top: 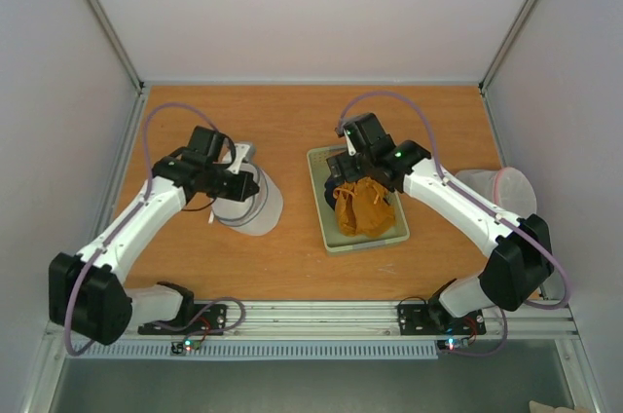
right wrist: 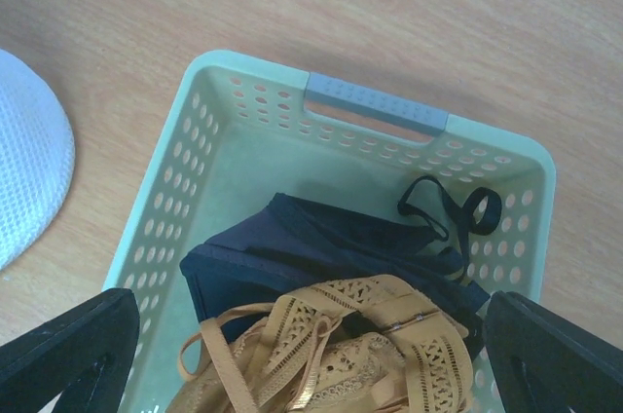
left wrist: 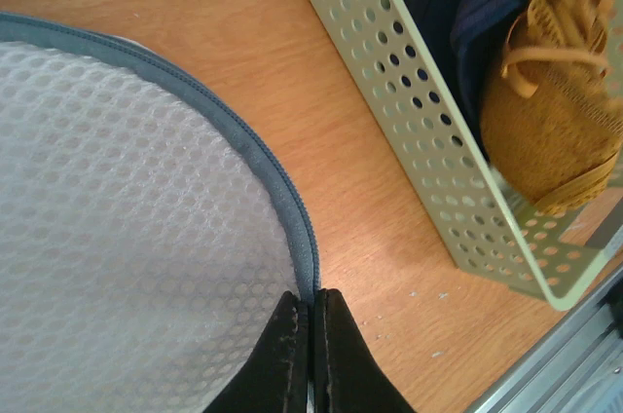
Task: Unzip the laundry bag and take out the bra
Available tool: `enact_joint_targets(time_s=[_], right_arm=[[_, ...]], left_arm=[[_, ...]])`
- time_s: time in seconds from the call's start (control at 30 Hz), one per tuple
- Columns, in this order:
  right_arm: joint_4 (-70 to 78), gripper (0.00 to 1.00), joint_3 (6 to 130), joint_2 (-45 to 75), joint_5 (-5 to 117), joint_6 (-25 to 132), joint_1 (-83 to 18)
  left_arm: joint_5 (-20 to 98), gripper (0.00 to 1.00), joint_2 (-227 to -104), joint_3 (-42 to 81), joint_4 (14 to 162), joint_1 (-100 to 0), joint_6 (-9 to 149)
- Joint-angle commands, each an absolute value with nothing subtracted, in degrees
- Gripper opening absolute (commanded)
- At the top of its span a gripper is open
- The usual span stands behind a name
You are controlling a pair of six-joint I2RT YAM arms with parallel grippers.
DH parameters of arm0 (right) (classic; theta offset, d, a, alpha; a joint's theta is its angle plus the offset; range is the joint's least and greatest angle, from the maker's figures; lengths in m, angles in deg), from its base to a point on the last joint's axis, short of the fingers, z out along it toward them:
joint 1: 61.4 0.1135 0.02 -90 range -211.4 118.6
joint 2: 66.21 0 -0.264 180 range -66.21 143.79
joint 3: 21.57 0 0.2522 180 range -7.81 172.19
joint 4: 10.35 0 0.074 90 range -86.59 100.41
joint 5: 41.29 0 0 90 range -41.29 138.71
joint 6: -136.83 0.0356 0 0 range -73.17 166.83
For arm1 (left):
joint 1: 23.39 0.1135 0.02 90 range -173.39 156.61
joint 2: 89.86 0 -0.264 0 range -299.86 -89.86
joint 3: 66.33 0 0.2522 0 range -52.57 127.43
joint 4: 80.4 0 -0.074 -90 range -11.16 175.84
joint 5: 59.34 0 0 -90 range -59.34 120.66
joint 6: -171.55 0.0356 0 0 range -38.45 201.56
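Note:
The laundry bag (top: 251, 204), a white mesh dome with a grey zip band, lies left of centre on the table. It fills the left of the left wrist view (left wrist: 127, 218). My left gripper (top: 238, 182) is shut, and the zip band (left wrist: 277, 179) runs in between its fingertips (left wrist: 311, 301). The bra (top: 362, 206), mustard-orange with dark navy parts, lies in the pale green tray (top: 329, 236). My right gripper (top: 352, 168) hangs open and empty well above the tray and the bra (right wrist: 341, 355).
A translucent round bag with a pink rim (top: 501, 189) sits at the right edge, behind the right arm. The tray's grey handle (right wrist: 375, 106) faces the far side. The tray wall (left wrist: 428, 140) stands close to the right of the laundry bag.

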State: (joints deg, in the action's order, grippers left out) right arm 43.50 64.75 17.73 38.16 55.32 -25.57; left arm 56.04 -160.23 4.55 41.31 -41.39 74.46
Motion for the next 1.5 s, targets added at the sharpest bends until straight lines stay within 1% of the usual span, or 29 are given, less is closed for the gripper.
enact_joint_targets(time_s=[0.0, 0.33, 0.37, 0.47, 0.53, 0.6, 0.67, 0.7, 0.93, 1.0, 1.07, 1.17, 1.23, 1.33, 1.4, 1.47], right_arm=[[39.73, 0.99, 63.27, 17.37, 37.12, 54.04, -25.46], [38.81, 0.98, 62.62, 16.37, 37.62, 53.95, -25.90], [38.94, 0.98, 62.53, 16.39, 37.63, 54.07, -25.96], [38.96, 0.98, 62.17, 15.96, 37.80, 54.36, -26.22], [38.79, 0.98, 62.02, 15.66, 37.81, 54.45, -26.46], [38.39, 0.98, 61.91, 15.24, 37.93, 54.58, -26.79], [37.33, 0.98, 61.68, 14.75, 39.10, 54.92, -27.50], [36.57, 0.98, 61.49, 14.44, 39.98, 55.19, -28.05], [29.57, 0.99, 59.46, 11.04, 47.91, 56.46, -36.63], [24.99, 0.98, 58.20, 8.87, 52.33, 57.38, -40.72], [19.66, 0.98, 56.60, 6.27, 53.80, 58.76, -44.66], [11.77, 0.98, 53.64, 2.87, 52.80, 59.05, -48.75], [4.95, 0.98, 50.97, 0.73, 52.52, 58.50, -50.87], [-3.28, 0.98, 46.26, -1.29, 52.78, 58.30, -54.02], [-9.01, 0.98, 42.18, -2.81, 51.41, 57.33, -55.87], [-16.54, 0.98, 36.30, -4.81, 50.49, 56.25, -58.95]], left_arm=[[53.50, 0.01, -163.68, 6.58, 41.70, -44.38, 78.52], [53.18, 0.01, -167.92, 7.33, 43.70, -46.57, 81.46], [52.91, 0.08, -168.02, 7.13, 43.72, -46.68, 81.47], [52.44, 0.44, -167.67, 6.43, 44.41, -46.83, 84.46], [53.27, 0.60, -167.08, 6.80, 44.44, -47.23, 85.86], [55.30, 0.75, -166.36, 7.64, 44.25, -47.62, 87.31], [56.92, 0.93, -165.65, 8.91, 43.90, -47.74, 88.47], [57.43, 0.98, -165.37, 9.68, 43.58, -47.74, 88.85], [57.91, 0.99, -163.29, 17.80, 37.80, -47.74, 94.17], [55.78, 0.99, -163.17, 20.94, 35.95, -47.70, 95.29], [51.78, 0.99, -163.56, 24.22, 34.58, -46.69, 95.39], [51.05, 0.99, -165.72, 30.02, 31.38, -40.17, 94.13], [50.76, 0.99, -169.56, 35.35, 27.24, -33.34, 93.79], [47.05, 0.99, -175.86, 42.34, 21.44, -26.49, 95.89], [44.14, 0.99, -178.31, 43.13, 21.94, -23.10, 97.36], [42.84, 0.99, -178.28, 39.83, 26.81, -19.30, 97.40]])
